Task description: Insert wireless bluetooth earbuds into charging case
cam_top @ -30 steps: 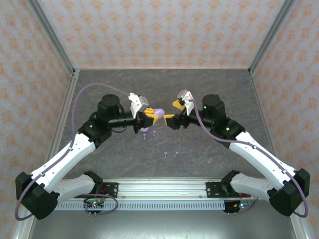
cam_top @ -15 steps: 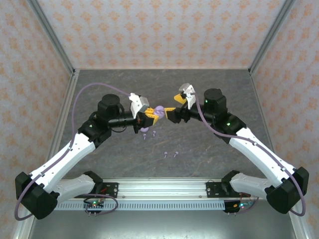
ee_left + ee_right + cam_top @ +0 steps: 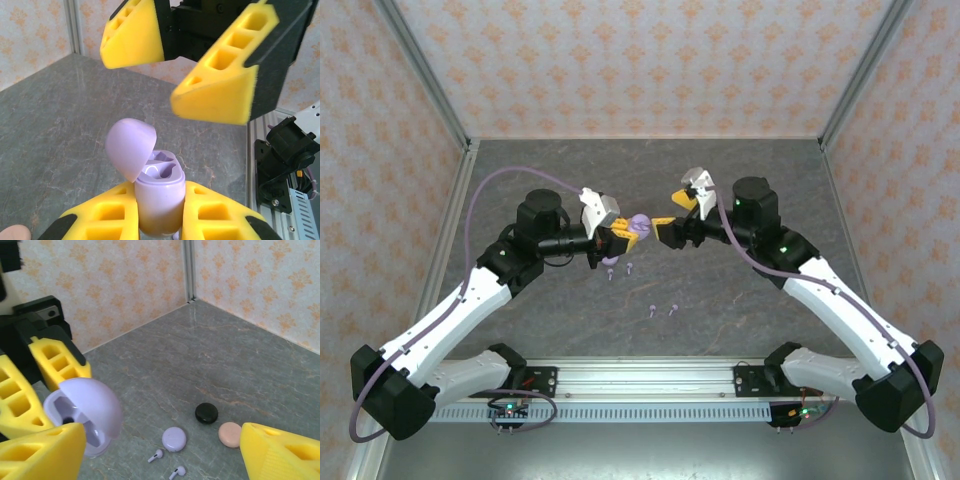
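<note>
- From above, we see our left gripper [image 3: 627,236] clamped tight on the open lilac charging case [image 3: 638,224], which it holds above the table [image 3: 750,180]. Our right gripper [image 3: 660,230] faces it, jaws spread wide and holding nothing. Four lilac earbuds [image 3: 630,266] lie loose on the table below.
- From the left wrist, the case stands pinched between our fingers, lid tipped back.
- From the right wrist, two earbuds lie just beside a lilac disc [image 3: 174,438].

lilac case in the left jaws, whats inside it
Two moulded wells show inside the open lilac case, apparently empty. Its raised lid covers the left side, and the wells' bottoms are hidden.
</note>
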You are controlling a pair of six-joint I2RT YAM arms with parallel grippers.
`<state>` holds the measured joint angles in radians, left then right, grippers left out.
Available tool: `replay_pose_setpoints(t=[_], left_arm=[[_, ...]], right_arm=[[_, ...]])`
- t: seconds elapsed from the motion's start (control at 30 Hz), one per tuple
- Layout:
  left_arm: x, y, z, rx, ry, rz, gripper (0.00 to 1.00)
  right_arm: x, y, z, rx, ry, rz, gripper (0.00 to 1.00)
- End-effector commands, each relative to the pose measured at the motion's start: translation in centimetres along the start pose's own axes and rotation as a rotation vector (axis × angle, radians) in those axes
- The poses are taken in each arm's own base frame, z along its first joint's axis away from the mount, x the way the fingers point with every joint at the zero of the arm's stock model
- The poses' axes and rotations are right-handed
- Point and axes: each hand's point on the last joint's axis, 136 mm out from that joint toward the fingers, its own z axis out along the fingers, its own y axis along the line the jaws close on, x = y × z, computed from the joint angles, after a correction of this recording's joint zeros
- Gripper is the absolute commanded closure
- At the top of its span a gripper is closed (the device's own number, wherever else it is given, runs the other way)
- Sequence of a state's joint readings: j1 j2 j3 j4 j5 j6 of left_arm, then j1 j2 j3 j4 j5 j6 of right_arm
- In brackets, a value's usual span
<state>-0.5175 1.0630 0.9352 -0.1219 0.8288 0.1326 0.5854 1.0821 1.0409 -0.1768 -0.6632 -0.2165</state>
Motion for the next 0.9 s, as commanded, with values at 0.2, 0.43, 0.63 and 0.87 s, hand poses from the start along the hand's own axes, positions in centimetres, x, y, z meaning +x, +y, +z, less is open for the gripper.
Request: replay_pose_setpoints(t=[0.2, 0.43, 0.63, 0.87], left_arm=[[-1.0, -0.7, -0.2, 0.006, -0.020, 0.030, 0.92], [-0.8, -0.7, -0.3, 0.004, -0.013, 0.035, 0.92], [-0.7, -0.4, -0.3, -0.018, -0.011, 0.038, 0.92], [-0.3, 0.6, -0.8, -0.095, -0.013, 0.042, 0.93]], right_arm=[[-0.7, 0.4, 1.4, -0.076, 0.010, 0.037, 0.19], [-1.5, -0.6, 1.3, -0.013, -0.009, 0.023, 0.19], [-1.5, -0.3, 0.6, -0.010, 0.008, 0.012, 0.19], [-0.1, -1.9, -1.9, 0.155, 0.023, 0.033, 0.19]])
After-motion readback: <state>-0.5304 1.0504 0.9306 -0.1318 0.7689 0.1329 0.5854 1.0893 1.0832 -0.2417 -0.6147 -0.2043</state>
